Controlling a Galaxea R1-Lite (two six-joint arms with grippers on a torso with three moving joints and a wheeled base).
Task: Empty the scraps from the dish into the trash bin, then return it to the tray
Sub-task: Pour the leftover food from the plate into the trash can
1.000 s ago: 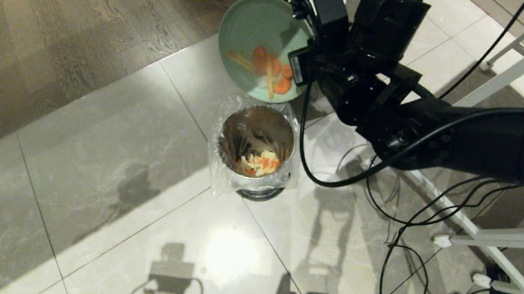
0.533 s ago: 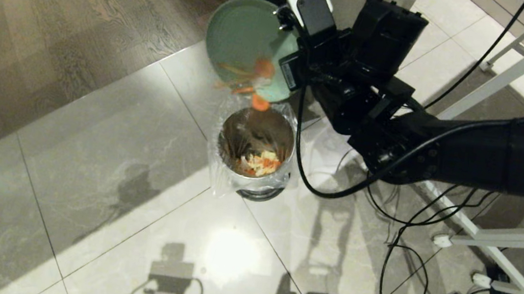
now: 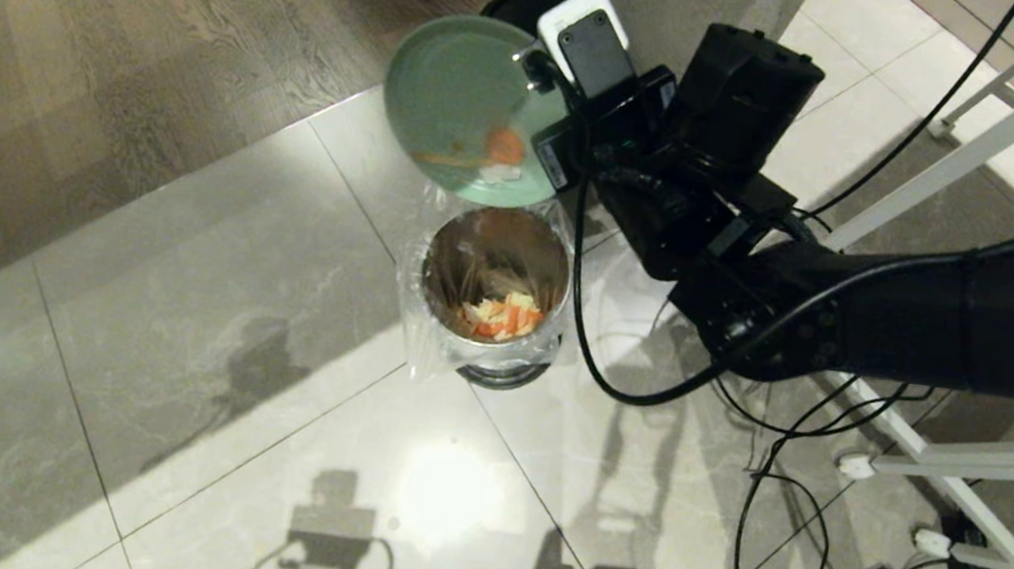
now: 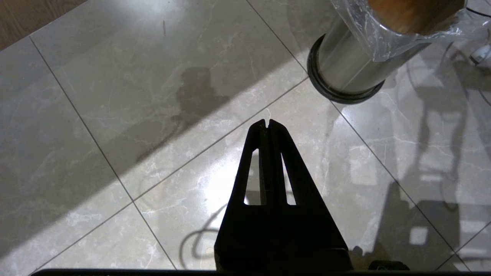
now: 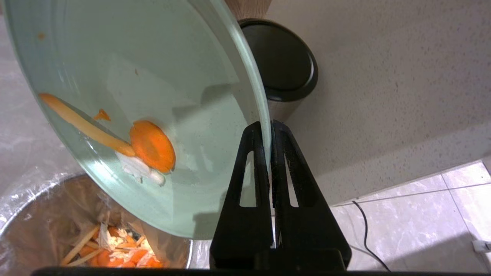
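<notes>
The trash bin (image 3: pixel 495 288) stands on the floor under the tilted dish (image 3: pixel 470 108), so anything sliding off drops in. The right pincer (image 5: pixel 268 126) clamps the dish's rim; a carrot slice (image 5: pixel 152 145) clings. The left pincer (image 4: pixel 267 123) hangs closed nearby.

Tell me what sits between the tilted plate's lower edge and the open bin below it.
The bin's clear plastic liner: in the head view its crumpled edge shows between the plate and the bin's opening. A carrot slice and a fry stick cling to the plate.
</notes>
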